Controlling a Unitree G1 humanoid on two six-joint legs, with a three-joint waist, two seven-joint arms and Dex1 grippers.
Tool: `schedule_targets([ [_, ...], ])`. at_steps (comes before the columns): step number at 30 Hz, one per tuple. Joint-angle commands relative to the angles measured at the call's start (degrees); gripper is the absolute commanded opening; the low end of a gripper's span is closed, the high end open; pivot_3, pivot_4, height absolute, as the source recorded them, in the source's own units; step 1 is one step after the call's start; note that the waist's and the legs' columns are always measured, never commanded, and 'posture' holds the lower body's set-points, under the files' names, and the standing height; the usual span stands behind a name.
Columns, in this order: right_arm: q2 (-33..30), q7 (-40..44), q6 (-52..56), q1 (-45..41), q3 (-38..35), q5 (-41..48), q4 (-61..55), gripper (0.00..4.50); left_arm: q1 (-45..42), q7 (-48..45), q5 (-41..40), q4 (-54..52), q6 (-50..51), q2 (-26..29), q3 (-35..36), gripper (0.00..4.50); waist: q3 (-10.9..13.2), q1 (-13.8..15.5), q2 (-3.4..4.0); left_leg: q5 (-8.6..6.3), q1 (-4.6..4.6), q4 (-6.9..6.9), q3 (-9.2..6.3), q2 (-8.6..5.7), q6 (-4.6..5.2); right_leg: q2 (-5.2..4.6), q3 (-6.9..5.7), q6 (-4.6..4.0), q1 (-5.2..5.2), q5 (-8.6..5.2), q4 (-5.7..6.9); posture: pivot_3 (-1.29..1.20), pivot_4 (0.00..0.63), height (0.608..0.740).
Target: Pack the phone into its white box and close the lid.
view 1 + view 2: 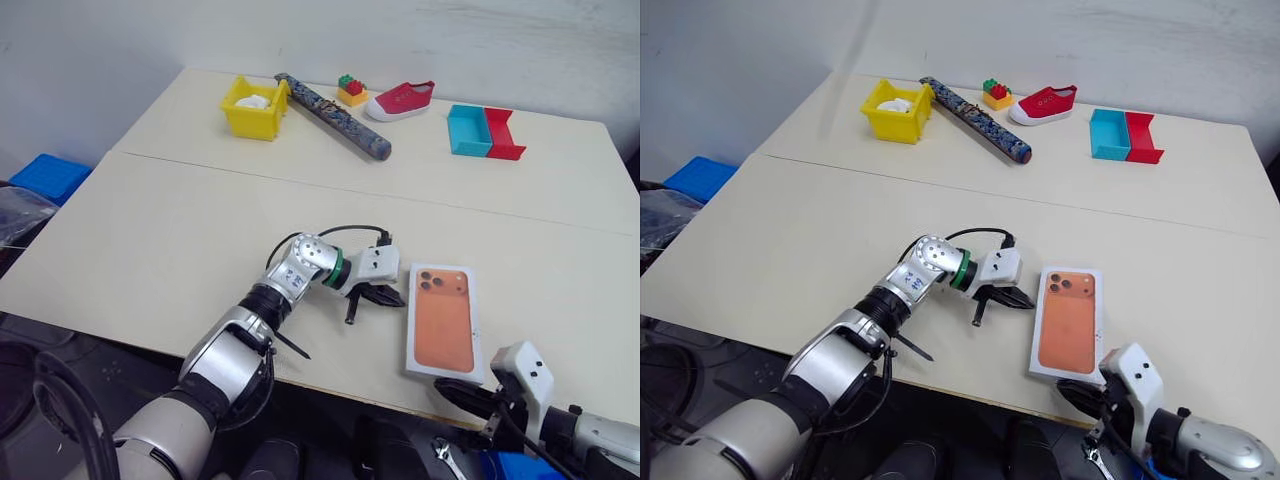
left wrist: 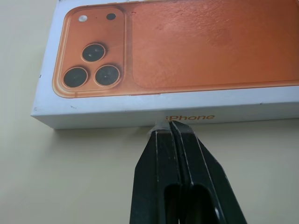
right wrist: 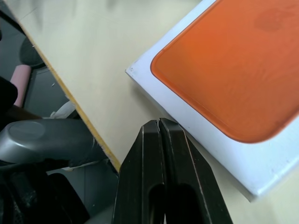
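Note:
The lid (image 1: 441,318), white with an orange phone picture on top, lies flat near the table's front edge at the right. It sits closed over the white box, which is hidden beneath it. The phone is hidden. My left gripper (image 1: 398,298) is shut and empty, its tips just short of the lid's left long side (image 2: 140,119), by the printed lettering. Low at the table's front edge, my right gripper (image 3: 159,123) is shut too, holding nothing and pointing at the lid's near corner (image 3: 133,72).
At the back of the table stand a yellow bin (image 1: 255,108), a patterned roll (image 1: 335,117), toy bricks (image 1: 351,91), a red shoe (image 1: 402,100) and teal and red trays (image 1: 485,131). A blue crate (image 1: 50,175) sits off the table's left side.

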Motion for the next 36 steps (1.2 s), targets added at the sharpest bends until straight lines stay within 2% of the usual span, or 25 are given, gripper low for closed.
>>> schedule_targets([
  [1, 0.7, 1.6, -0.2, 1.5, -3.2, 0.7, -1.4, 0.04, -1.3, 0.4, -0.1, -0.8, -1.3, -1.4, 1.1, 0.0, 0.0, 0.0, 0.0, 0.0, -0.01, 0.0, -0.01, 0.0, 0.0, 0.0, 0.0, 0.0, 0.0, 0.0, 0.0, 0.0, 0.15, 0.74],
  [8, 0.7, 6.6, 0.4, 4.6, -10.7, 9.2, -5.0, 0.04, -0.9, -6.2, -3.7, -7.5, 1.6, 1.7, 3.6, 0.0, 0.0, -0.2, 0.0, 0.0, -0.02, -0.01, 0.0, 0.01, 0.0, 0.0, 0.01, 0.0, -0.01, 0.0, 0.0, 0.0, 0.15, 0.74],
  [13, 1.0, 2.8, 1.4, -0.6, -12.2, 14.3, -3.8, 0.04, -0.7, -6.7, -3.9, -9.5, 3.5, 1.5, 3.6, 0.0, 0.0, -0.5, 0.01, 0.0, 0.03, 0.01, 0.0, 0.02, 0.0, 0.0, 0.06, 0.0, 0.02, 0.0, 0.02, 0.0, 0.15, 0.74],
  [18, 1.0, -2.7, 2.8, -7.1, -5.6, 6.0, 0.8, 0.04, -1.8, -2.1, -0.8, -4.1, 1.9, -2.7, 1.8, 0.0, 0.0, -0.1, -0.01, 0.0, 0.01, 0.01, -0.02, 0.01, 0.0, -0.01, 0.11, 0.0, 0.02, 0.0, 0.0, 0.0, 0.15, 0.74],
  [25, 1.1, -3.3, 3.2, -5.2, -2.0, -2.2, 3.3, 0.04, -3.4, 2.7, 2.8, 4.2, -2.2, -6.9, 0.8, 0.0, 0.0, 0.3, -0.02, 0.0, -0.03, 0.01, 0.04, -0.03, 0.0, -0.01, 0.01, 0.04, -0.02, 0.02, -0.03, 0.0, 0.15, 0.74],
  [30, 2.5, -2.8, 2.8, -3.4, -2.3, -2.8, 3.3, 0.04, -3.7, 2.8, 2.9, 5.5, -3.1, -7.6, 1.6, 0.0, -0.1, 0.2, -0.08, 0.0, 0.02, 0.01, 0.03, -0.02, 0.0, 0.0, 0.03, 0.06, 0.03, 0.03, -0.03, 0.0, 0.15, 0.74],
  [36, 4.0, -2.3, -0.1, -4.1, 0.8, -6.8, 5.4, 0.04, -2.5, 2.1, 3.5, 5.2, -3.8, -5.5, 1.9, 0.0, -0.2, -0.1, -0.21, 0.0, 0.07, 0.01, 0.05, -0.01, 0.0, 0.01, 0.04, 0.06, 0.03, 0.03, 0.02, 0.0, 0.15, 0.74],
])
